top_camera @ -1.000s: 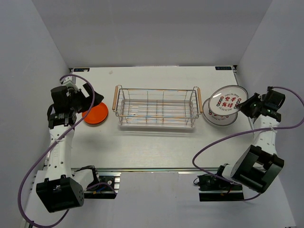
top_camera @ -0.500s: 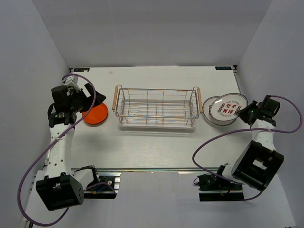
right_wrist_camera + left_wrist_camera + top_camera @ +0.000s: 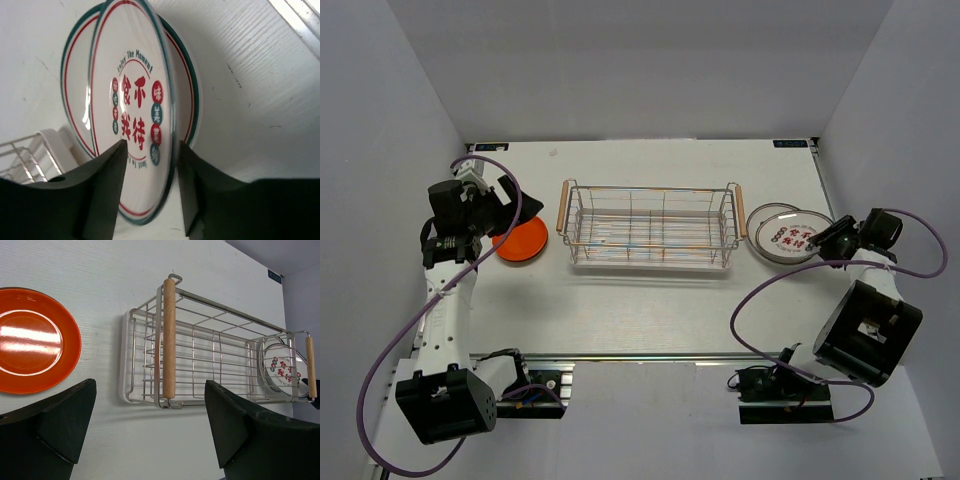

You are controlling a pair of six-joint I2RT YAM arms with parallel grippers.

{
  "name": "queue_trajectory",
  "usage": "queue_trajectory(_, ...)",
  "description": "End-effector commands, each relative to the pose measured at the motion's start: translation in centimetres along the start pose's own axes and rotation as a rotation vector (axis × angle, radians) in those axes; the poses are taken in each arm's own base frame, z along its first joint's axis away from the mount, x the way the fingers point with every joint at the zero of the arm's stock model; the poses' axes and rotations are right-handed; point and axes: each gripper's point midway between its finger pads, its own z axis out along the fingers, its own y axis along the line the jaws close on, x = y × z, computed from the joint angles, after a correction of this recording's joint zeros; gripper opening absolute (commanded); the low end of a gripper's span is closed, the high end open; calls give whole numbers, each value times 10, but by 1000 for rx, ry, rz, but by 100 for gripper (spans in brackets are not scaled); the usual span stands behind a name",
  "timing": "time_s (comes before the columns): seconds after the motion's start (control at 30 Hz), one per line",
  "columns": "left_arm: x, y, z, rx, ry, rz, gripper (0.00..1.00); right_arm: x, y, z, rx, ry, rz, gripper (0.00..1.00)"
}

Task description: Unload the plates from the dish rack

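Observation:
The chrome dish rack (image 3: 650,228) with wooden handles stands mid-table, and no plate shows inside it (image 3: 210,355). A red-orange plate (image 3: 525,243) lies flat to its left (image 3: 30,340). My left gripper (image 3: 505,203) hovers open above the table between that plate and the rack, with nothing between its fingers (image 3: 150,385). Right of the rack, a white plate with red characters (image 3: 132,115) lies slightly tilted on a second white plate (image 3: 182,90), a stack (image 3: 790,235). My right gripper (image 3: 830,238) is open, its fingers either side of the upper plate's near rim (image 3: 151,145).
A white drip tray (image 3: 124,365) lies under the rack. Grey enclosure walls stand close on the left, right and back. The right arm's purple cable (image 3: 770,290) loops over the table's near right. A metal rail (image 3: 650,355) runs along the near edge.
My right gripper came down with the tilted white plate, set it on the other white plate and opened its jaws. The left arm has not moved.

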Motion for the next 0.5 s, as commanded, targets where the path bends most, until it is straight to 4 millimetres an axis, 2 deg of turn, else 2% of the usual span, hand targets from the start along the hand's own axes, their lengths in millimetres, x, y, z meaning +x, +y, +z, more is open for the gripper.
queue_trajectory(0.0,-4,-7,-5,17,-24,20,98,-5,0,4,-13,-21,-7,53)
queue_trajectory(0.03,-4,-7,-5,16,-22,18,98,-3,-1,5,-12,-13,-6,75)
queue_trajectory(0.07,-3,-6,-5,14,-18,14,98,0,0,6,-20,-2,-4,89)
queue_trajectory(0.33,-2,-5,-1,18,-10,1,98,1,-4,3,13,8,-23,89)
queue_trajectory(0.37,-1,-4,0,17,-4,-6,98,-5,-4,2,27,-5,-27,89)
queue_trajectory(0.4,-1,-4,1,16,-1,-7,98,-3,-10,0,59,10,-19,89)
queue_trajectory(0.47,-1,0,1,1,-2,-15,98,-15,-14,-4,107,-22,-27,89)
